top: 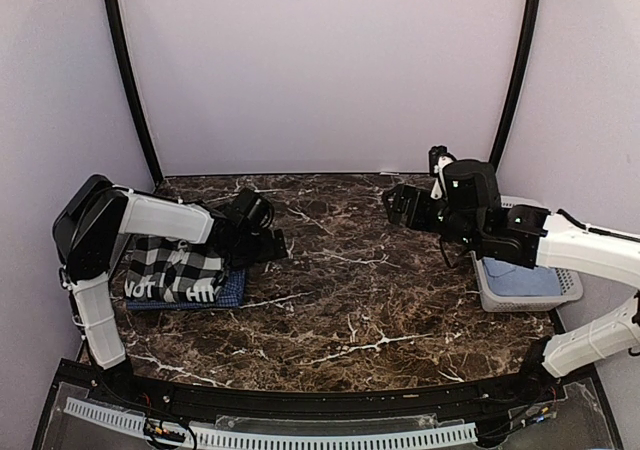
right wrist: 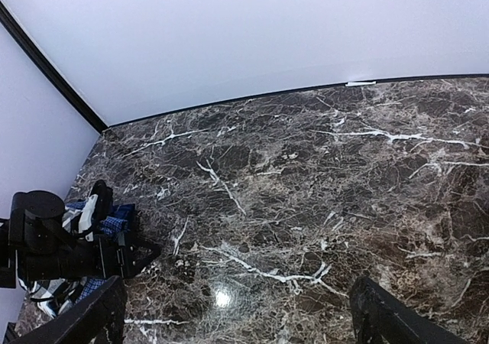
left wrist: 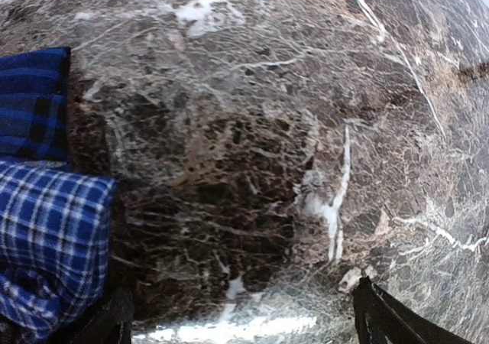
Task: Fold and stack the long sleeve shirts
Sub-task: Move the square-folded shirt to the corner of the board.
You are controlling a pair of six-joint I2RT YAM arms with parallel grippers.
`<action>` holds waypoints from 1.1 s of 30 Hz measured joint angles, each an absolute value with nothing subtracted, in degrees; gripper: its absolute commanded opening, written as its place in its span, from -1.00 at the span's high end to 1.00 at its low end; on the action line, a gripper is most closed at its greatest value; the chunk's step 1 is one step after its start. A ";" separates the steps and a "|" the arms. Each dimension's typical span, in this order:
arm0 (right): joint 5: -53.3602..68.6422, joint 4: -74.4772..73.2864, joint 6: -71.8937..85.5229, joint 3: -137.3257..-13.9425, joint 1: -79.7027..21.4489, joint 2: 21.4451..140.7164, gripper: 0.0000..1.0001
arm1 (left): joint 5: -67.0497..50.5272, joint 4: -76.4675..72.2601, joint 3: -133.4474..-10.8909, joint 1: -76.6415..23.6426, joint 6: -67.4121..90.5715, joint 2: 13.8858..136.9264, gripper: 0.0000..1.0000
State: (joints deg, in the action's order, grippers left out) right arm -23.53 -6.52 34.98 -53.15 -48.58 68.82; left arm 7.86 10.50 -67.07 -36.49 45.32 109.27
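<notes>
Two folded long sleeve shirts lie stacked at the left of the table. The black-and-white checked shirt [top: 175, 270] rests on the dark blue one [top: 232, 292]. In the left wrist view the blue checked cloth [left wrist: 46, 237] fills the left edge. My left gripper [top: 275, 245] hovers just right of the stack, open and empty, its fingertips [left wrist: 390, 317] wide apart over bare marble. At the right, my right gripper [top: 392, 205] is raised above the table, open and empty, facing the stack; in its wrist view the fingers [right wrist: 390, 317] frame bare marble, with the shirts [right wrist: 114, 222] far left.
A white slotted basket [top: 525, 280] sits at the table's right edge, under the right arm. The dark marble table [top: 350, 300] is bounded by pale walls at the back and sides. The left arm [right wrist: 53, 245] shows in the right wrist view.
</notes>
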 measured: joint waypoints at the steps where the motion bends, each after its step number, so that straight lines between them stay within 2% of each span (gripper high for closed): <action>1: -23.62 -6.28 34.98 -53.01 -48.58 68.75 -0.97 | 7.90 9.67 -66.08 -36.01 45.54 108.73 -0.98; 19: -21.50 -2.98 35.24 -52.88 -48.58 72.51 -0.97 | 9.30 6.00 -46.61 -27.92 47.42 93.34 -0.98; 33: -20.60 -2.76 35.68 -52.88 -48.58 73.63 -0.97 | 6.66 7.92 -44.38 -26.35 42.11 90.06 -0.98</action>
